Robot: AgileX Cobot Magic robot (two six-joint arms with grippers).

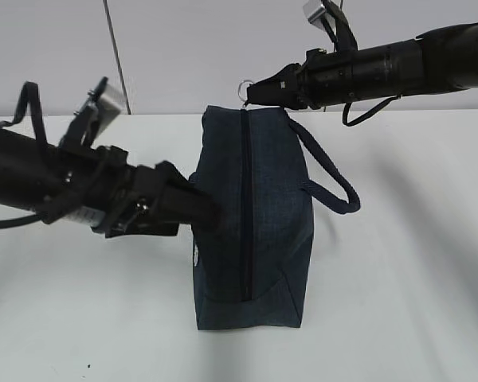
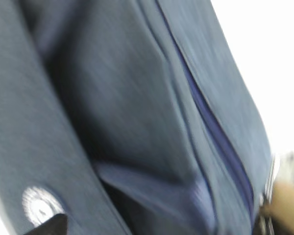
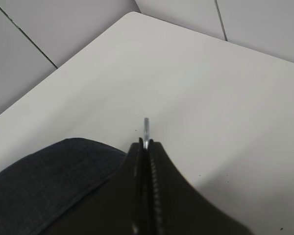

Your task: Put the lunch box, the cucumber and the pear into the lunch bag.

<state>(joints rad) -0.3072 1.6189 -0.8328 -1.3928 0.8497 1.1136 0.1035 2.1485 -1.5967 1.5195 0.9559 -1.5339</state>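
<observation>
While the right gripper (image 1: 251, 94) pinches the silver ring pull (image 3: 146, 128), the navy lunch bag (image 1: 263, 215) runs lengthwise from it toward the camera, zipper (image 1: 244, 207) closed; the left gripper (image 1: 203, 208) moves beside it, jaws open.

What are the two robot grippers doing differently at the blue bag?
The right gripper reaches to the far top end of the lunch bag and is shut on the silver ring pull. The left gripper moves beside the bag, lower and nearer the camera; it is open. Both are black but only the right one holds the bag.
</observation>
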